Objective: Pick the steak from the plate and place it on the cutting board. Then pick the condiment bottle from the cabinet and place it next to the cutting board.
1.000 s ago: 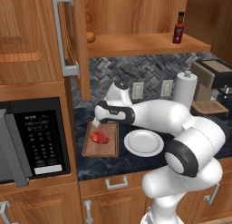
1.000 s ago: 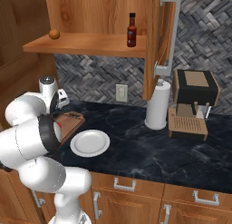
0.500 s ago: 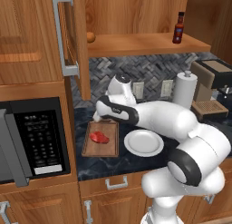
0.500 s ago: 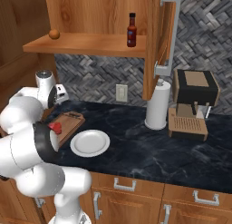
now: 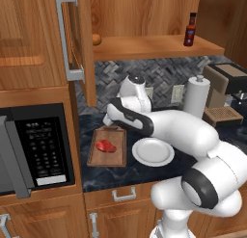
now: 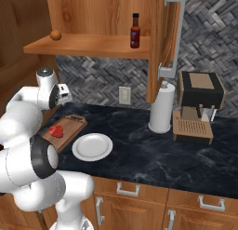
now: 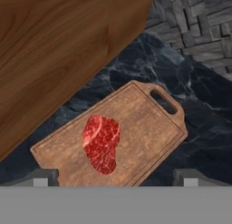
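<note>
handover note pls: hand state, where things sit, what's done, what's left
Hand: open, holding nothing, raised above the cutting board.
Steak: lying flat on the cutting board, near its middle.
Plate: bare, on the counter right beside the board.
Condiment bottle: upright on the shelf of the cabinet, door open.
Done: steak moved from plate to board and let go.
Left: reach up to the shelf, grasp the bottle, set it on the counter next to the board.
</note>
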